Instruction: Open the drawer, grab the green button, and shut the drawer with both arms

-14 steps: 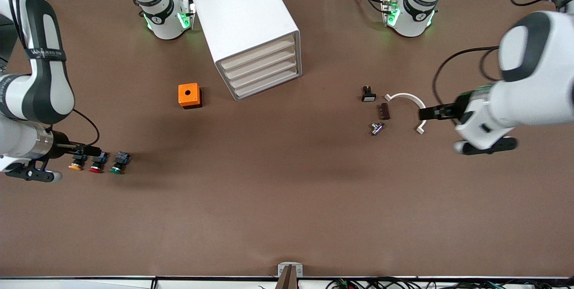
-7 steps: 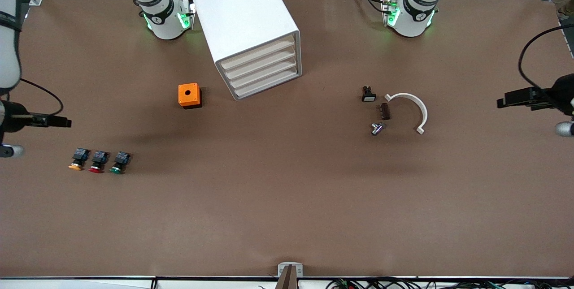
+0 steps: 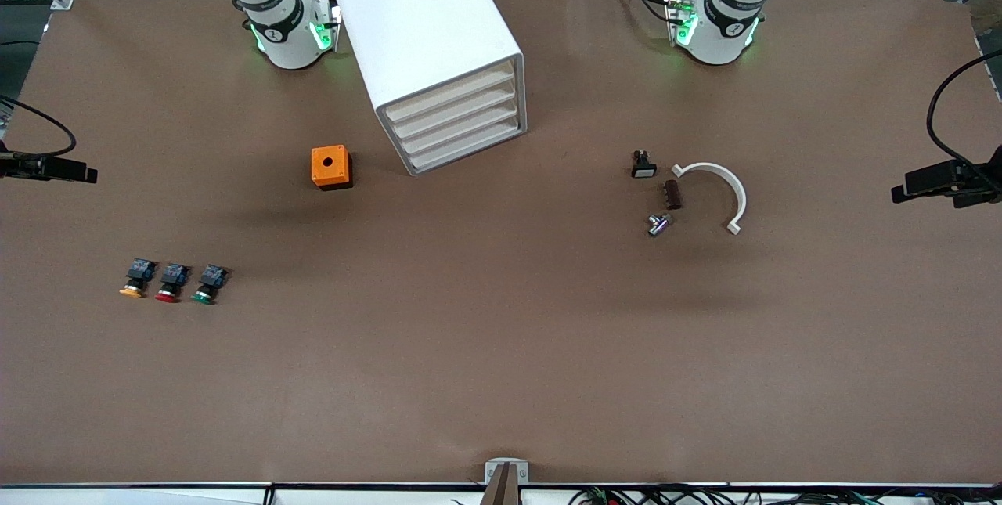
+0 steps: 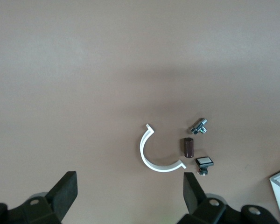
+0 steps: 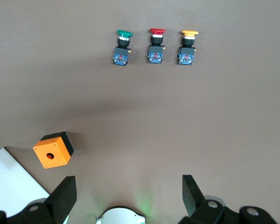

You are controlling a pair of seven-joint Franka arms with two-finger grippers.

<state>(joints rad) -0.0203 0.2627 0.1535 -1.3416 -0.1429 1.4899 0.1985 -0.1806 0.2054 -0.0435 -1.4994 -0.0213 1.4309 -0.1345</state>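
Observation:
The white cabinet (image 3: 427,35) stands between the two arm bases, and its several drawers (image 3: 458,121) are all shut. The green-capped button (image 3: 206,286) lies on the table at the right arm's end, in a row with a red-capped (image 3: 168,285) and an orange-capped one (image 3: 133,281). The right wrist view shows the green button (image 5: 123,46) too. My right gripper (image 5: 129,186) hangs open and empty, high over the table between those buttons and its own base (image 5: 119,215). My left gripper (image 4: 129,184) is open and empty, high over bare table beside the small parts.
An orange box (image 3: 330,167) with a round hole sits beside the cabinet. At the left arm's end lie a white arc (image 3: 716,184), a brown block (image 3: 671,194), a metal fitting (image 3: 658,224) and a black-and-white part (image 3: 643,164). Only a black part of each hand shows at the table's ends.
Both arms have swung up and outward toward the table's ends. The right gripper left the button row and the left one drew away from the white arc. Nothing on the table moved.

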